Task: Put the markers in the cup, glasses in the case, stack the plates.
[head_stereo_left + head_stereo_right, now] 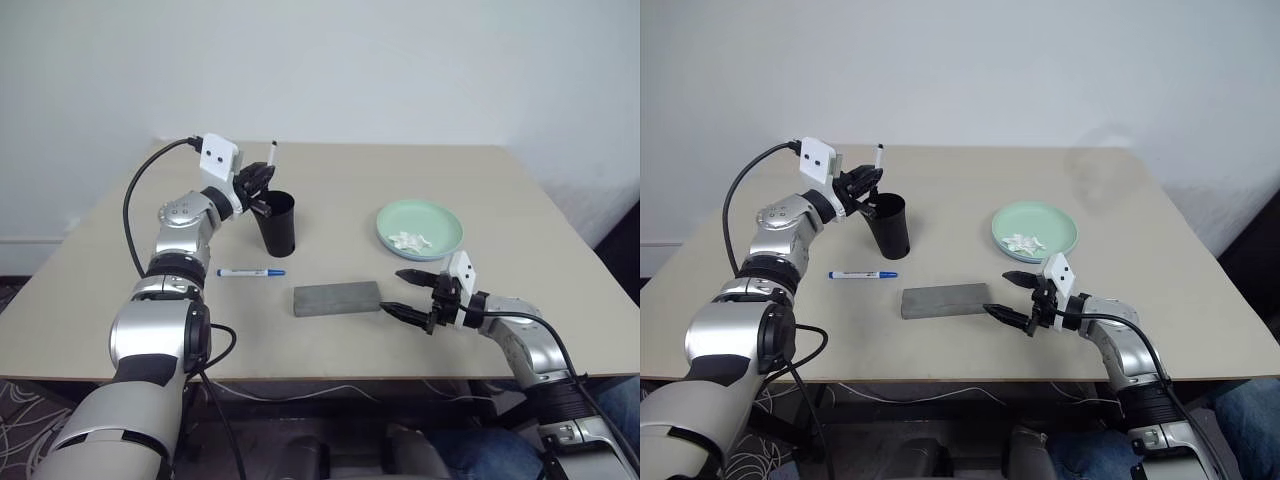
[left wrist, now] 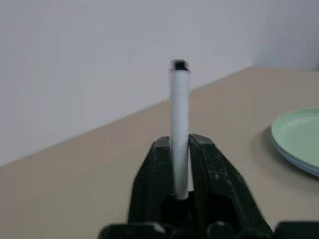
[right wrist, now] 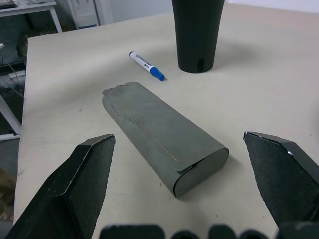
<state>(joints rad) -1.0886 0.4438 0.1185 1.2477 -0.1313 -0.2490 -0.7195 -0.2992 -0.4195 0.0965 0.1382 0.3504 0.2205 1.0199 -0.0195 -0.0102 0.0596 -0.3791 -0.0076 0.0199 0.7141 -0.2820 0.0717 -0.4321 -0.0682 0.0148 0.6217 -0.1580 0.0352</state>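
the left gripper (image 1: 262, 180) holds a marker (image 1: 272, 155) upright between its closed fingers, right above the rim of the black cup (image 1: 277, 225) that stands on the table (image 1: 150, 250). a second marker (image 1: 251, 272) lies flat on the table just beside the cup's base. the right gripper (image 1: 412, 297) hovers with its jaws spread wide at the end of the closed grey case (image 1: 337, 297), gripping nothing. the mint green plate (image 1: 420, 229) sits beyond, with white scraps (image 1: 409, 240) on it.

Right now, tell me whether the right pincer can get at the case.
Probably yes. The right pincer hangs open just beside the near end of the case, pointing at it, and the table between them is bare. The loose marker and the cup lie beyond the case, out of the way.
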